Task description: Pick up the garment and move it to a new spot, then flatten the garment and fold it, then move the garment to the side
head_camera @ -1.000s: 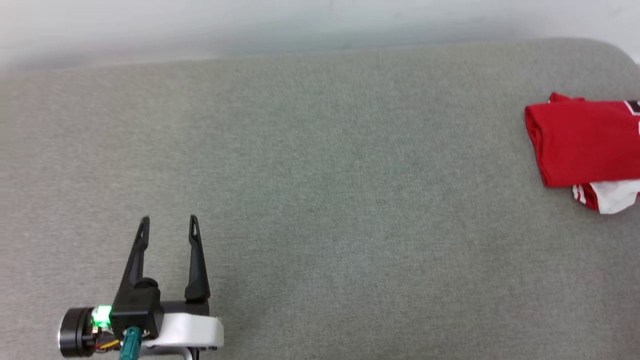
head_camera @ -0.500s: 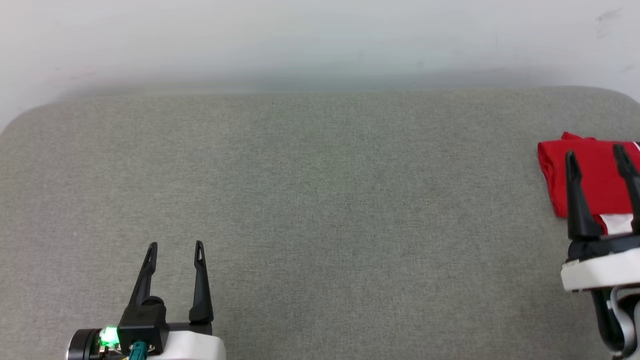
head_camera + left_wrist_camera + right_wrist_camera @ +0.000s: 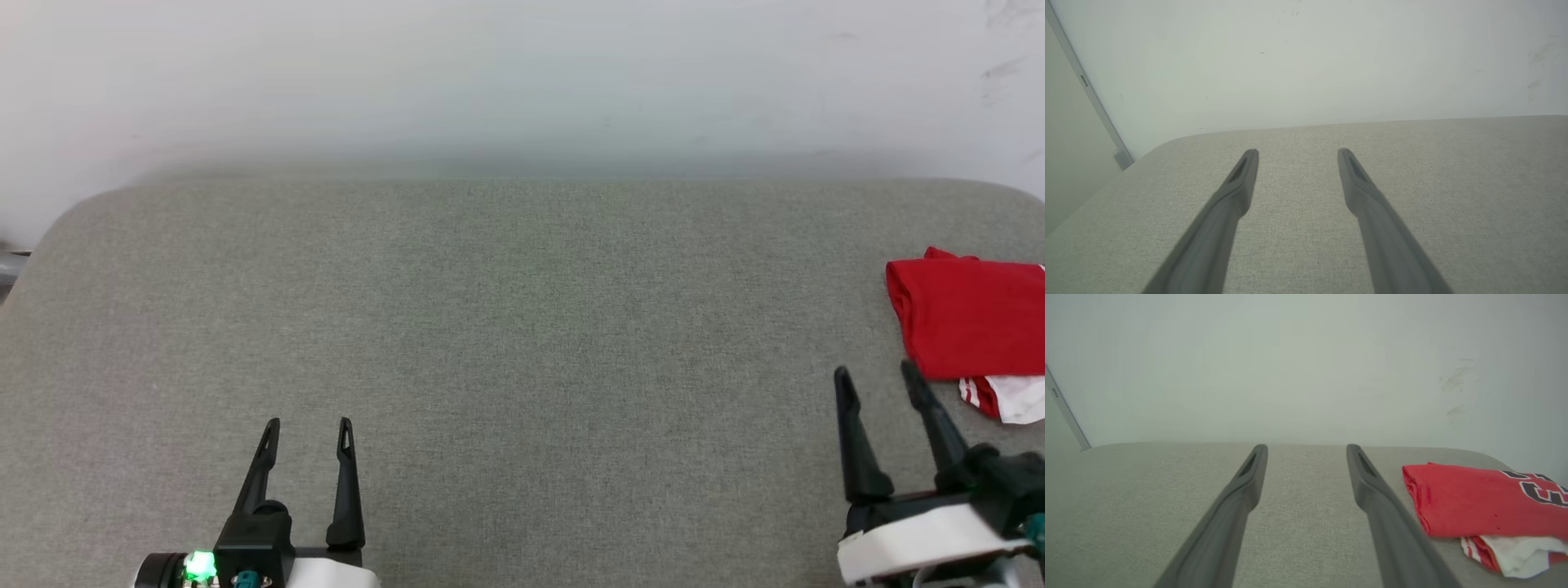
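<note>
At the right edge of the padded surface point(image 3: 522, 327) lay the folded garment point(image 3: 971, 318), near my right gripper point(image 3: 874, 369); it and my left gripper point(image 3: 309, 422) held fingers apart, empty. I judged it soft, light, floppy; cropped by the frame, probably best pinched at its folded edge.

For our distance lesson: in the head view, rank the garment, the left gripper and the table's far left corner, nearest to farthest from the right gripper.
From the right gripper:
1. garment, close by on its right, slightly ahead.
2. left gripper, across the table at the lower left.
3. table's far left corner, upper left.
</note>
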Available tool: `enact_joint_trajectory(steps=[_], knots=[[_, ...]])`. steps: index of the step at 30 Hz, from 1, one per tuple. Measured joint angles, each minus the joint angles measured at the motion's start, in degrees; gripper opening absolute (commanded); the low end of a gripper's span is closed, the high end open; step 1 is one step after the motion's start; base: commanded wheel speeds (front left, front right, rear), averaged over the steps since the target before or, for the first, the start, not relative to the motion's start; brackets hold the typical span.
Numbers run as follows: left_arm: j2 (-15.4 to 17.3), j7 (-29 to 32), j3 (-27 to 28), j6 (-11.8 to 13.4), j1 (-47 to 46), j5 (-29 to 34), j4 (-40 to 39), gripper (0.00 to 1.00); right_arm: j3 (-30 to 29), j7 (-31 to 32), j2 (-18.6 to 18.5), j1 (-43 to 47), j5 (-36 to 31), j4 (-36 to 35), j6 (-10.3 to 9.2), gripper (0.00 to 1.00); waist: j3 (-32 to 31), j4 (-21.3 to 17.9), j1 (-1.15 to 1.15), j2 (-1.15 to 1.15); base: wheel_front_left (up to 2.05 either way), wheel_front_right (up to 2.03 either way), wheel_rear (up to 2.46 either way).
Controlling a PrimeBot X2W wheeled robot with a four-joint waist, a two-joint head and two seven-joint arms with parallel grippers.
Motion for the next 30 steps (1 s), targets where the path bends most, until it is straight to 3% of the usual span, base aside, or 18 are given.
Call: enact_joint_trajectory(steps=[13, 30], knots=[[-0.40, 0.00, -0.18, -0.75, 1.64, -0.01, 0.63, 1.00, -0.18, 0.56, 2.16, 5.68, -0.88, -1.01, 0.01, 1.00, -2.59, 0.51, 0.00, 0.00, 0.00, 0.00, 0.00], [-0.70, 0.00, 0.21, -0.93, 2.46, -0.01, 0.79, 1.00, -0.49, 0.76, 2.63, 6.61, -0.87, -0.96, 0.01, 1.00, -3.00, 0.23, 0.01, 0.00, 0.00, 0.00, 0.00]])
